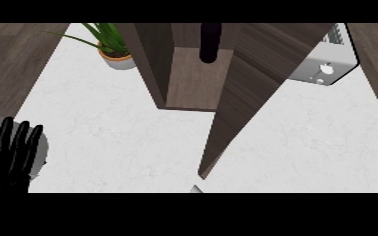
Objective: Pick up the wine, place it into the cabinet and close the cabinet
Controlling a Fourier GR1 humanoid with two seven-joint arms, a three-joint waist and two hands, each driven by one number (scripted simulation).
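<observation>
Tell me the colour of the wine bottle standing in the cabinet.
Black: the wine bottle stands dark against the cabinet's brown wood, in the head view.

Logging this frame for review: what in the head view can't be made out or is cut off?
- Right hand: shows nowhere in the head view.
- Left hand: fingers up at the left edge, cut off by that edge.
- Wine bottle: stands inside the cabinet; its top is cut off at the view's upper edge.
- Cabinet door: open.
- Grey appliance: partly hidden behind the door, too little showing to identify.
- Potted plant: leaves cropped at top.
</observation>
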